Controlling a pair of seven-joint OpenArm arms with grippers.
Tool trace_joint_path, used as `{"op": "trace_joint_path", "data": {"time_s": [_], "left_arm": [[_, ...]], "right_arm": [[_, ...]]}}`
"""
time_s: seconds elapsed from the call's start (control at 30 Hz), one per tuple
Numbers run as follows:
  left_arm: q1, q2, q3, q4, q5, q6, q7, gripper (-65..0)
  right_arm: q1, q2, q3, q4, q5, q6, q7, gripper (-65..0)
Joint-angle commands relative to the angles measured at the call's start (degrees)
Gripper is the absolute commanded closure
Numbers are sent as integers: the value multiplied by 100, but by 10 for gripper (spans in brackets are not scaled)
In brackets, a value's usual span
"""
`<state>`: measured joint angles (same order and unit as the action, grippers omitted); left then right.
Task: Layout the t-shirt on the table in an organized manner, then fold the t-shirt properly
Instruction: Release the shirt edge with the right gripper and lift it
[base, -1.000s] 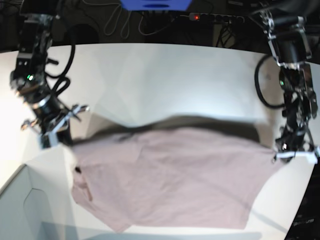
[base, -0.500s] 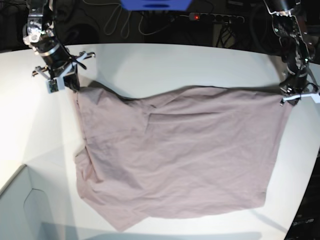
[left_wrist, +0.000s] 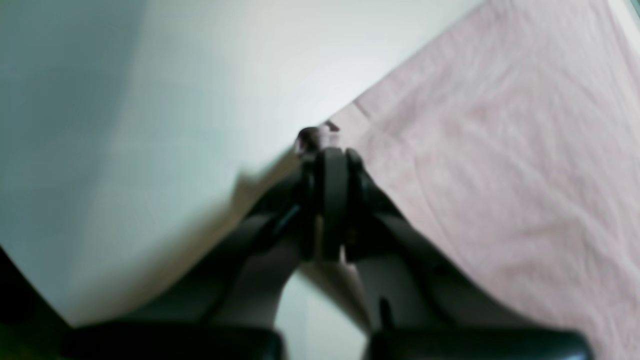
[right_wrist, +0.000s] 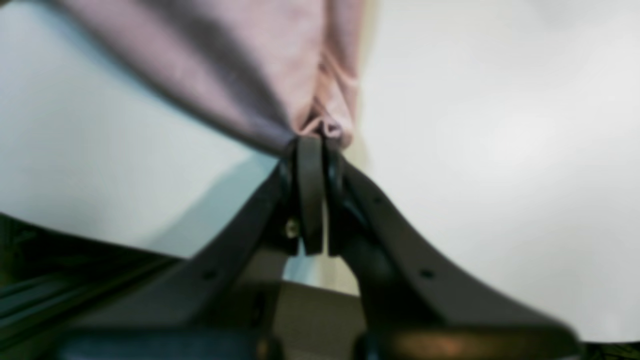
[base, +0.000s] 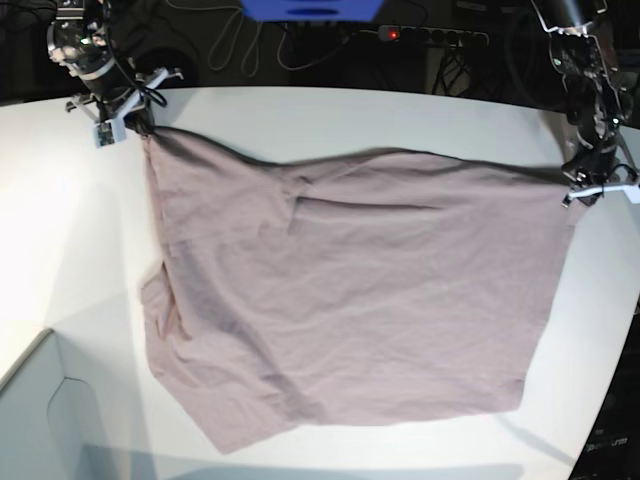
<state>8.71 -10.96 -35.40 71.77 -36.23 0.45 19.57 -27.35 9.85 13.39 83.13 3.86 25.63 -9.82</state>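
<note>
Base: t-shirt (base: 350, 300) spread on table (base: 420, 120), 2 corners pinched.

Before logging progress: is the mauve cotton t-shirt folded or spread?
Spread: the mauve cotton t-shirt lies open, wrinkled, across the white table, unfolded.

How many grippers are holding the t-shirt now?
2. The right gripper pinches the t-shirt at its far corner; the left gripper pinches the opposite far corner.
</note>
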Motion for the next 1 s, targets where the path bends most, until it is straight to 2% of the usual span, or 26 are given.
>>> {"op": "trace_joint_path", "data": {"time_s": [0.0, 0.1, 0.37, 0.47, 0.6, 0.73, 0.87, 0.97], "left_arm": [[-49, -86, -25, 124, -4, -32, -98, -3], [-5, -113, -25, 151, -4, -32, -98, -3], [109, -95, -34, 151, -4, -32, -98, -4], [109, -86, -34, 160, -4, -32, -89, -5], [109, -78, -34, 151, -4, -32, -89, -5], [83, -69, -34, 98, -4, -32, -89, -5], [74, -69, -34, 89, -4, -32, -89, -1], [74, -69, -34, 89, -4, -32, -89, -1]], "right_arm": [[-29, 40, 11, 96, 23, 0, 55, 0], [-29, 40, 222, 96, 23, 0, 55, -52], [-21, -13, 1066, 104, 58, 0, 55, -277], [-21, -92, 1391, 263, 67, 0, 46, -323], [23, -207, 1321, 834, 67, 0, 37, -347], [393, -506, 951, 966, 5, 0, -24, -376], [1052, -629, 538, 904, -258, 0, -850, -382], [1430, -690, 406, 896, -302, 0, -1202, -382]]}}
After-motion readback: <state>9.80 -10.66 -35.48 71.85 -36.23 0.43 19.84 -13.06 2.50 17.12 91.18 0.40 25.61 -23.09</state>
